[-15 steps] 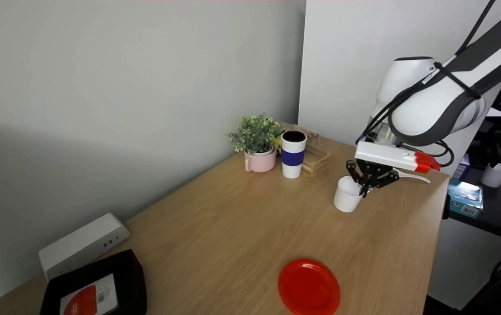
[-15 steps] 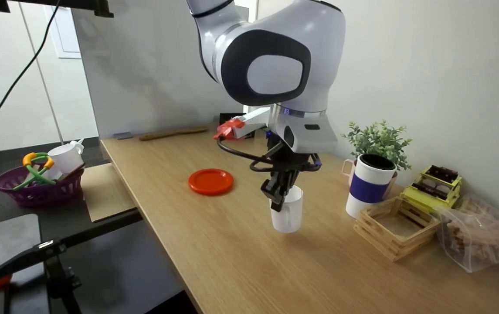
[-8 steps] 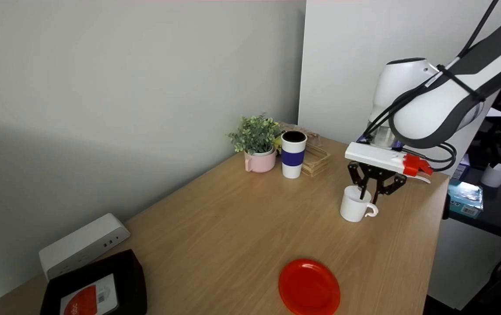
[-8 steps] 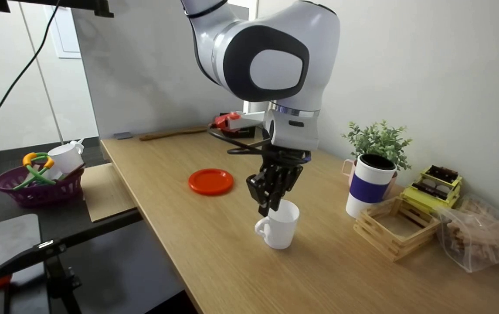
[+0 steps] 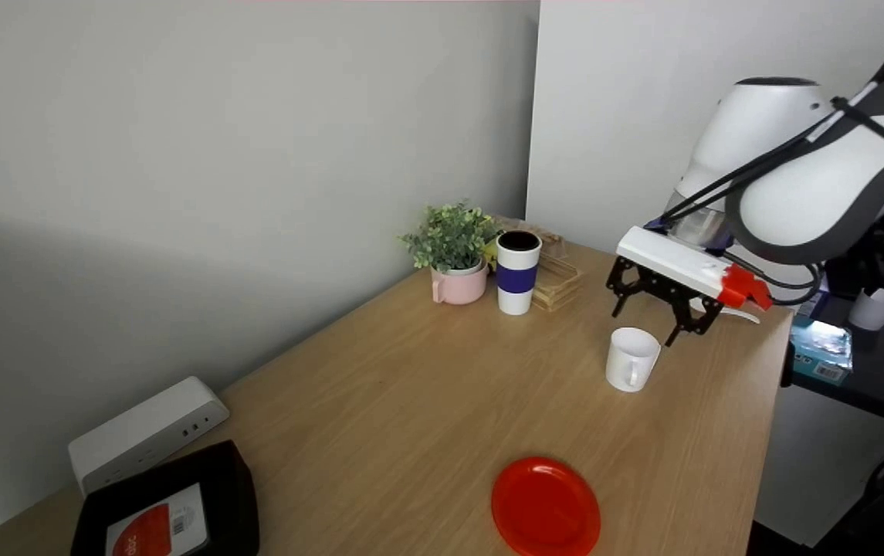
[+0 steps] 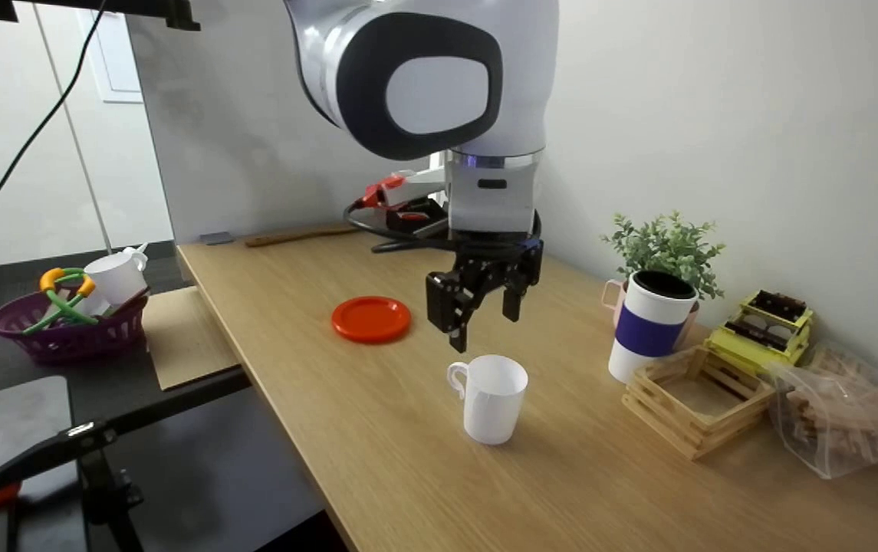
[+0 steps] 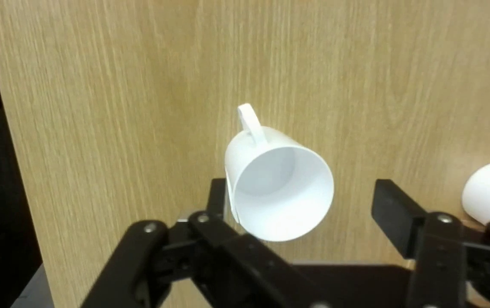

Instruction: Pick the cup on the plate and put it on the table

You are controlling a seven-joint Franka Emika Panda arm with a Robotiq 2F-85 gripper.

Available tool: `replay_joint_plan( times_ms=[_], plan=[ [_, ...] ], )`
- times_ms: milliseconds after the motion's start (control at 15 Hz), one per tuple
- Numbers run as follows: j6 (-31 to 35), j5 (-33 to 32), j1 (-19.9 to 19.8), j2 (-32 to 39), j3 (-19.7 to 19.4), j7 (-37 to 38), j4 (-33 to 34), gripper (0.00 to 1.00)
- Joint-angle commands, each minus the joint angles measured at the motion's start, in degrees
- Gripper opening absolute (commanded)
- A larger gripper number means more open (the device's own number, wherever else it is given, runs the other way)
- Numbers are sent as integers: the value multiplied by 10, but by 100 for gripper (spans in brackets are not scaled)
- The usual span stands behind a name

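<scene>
The white cup [image 5: 627, 364] [image 6: 491, 402] [image 7: 248, 150] stands upright on the wooden table [image 5: 411, 409] [image 6: 600, 491] [image 7: 142, 107], its handle out to one side. My gripper [image 5: 644, 328] [image 6: 485, 323] [image 7: 301, 192] hangs just above it with its black fingers [image 7: 399, 216] spread wide and nothing held between them. In the wrist view the cup's mouth appears between the fingers, closer to the left one; whether that finger touches it I cannot tell. Bare of anything, the red plate [image 5: 546, 506] [image 6: 371, 319] lies flat on the table, apart from the cup.
A tall white tumbler with a blue band [image 5: 517, 274] [image 6: 653, 326], a potted plant [image 5: 457, 255], a wooden crate [image 6: 699, 399] and a plastic bag [image 6: 845, 414] stand along the wall. A black tray [image 5: 241, 494] sits at the table's far end.
The gripper, shut at the cup's handle side a second ago, has opened and risen off the cup. The cup has come down onto the table, shifted slightly and turned its handle.
</scene>
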Motion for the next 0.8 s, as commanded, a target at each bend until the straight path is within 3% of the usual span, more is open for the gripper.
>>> replay_joint_plan(
  times_ms=[0,267,333,400,733],
  plan=[
    [140,-24,25,-83,-10,35,-128,100],
    [274,-22,84,-125,-54,49,-226,100],
    [281,-17,86,-132,-50,38,-238,100],
    [257,-18,70,-100,-40,40,-197,100],
    [271,-18,80,-121,-43,40,-226,100]
  ],
)
